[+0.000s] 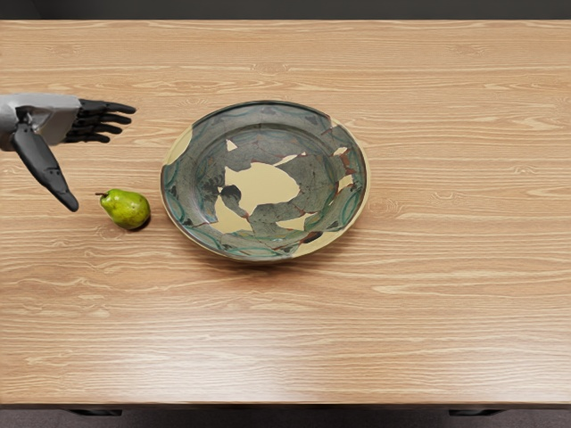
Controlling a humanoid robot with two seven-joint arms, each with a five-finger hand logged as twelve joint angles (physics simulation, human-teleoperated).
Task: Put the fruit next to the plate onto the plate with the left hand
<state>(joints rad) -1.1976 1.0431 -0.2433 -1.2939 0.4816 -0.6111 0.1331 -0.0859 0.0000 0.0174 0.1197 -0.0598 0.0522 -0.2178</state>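
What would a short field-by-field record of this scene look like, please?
surface: wooden table
plate: green and cream patterned plate, near the table's middle, nothing on it
fruit: green pear, lying on the table just left of the plate, a small gap between them
left hand: left hand up and to the left of the pear in the picture, not touching it
fingers: fingers extended, holding nothing
right hand: not in view
task state: pear not yet on the plate
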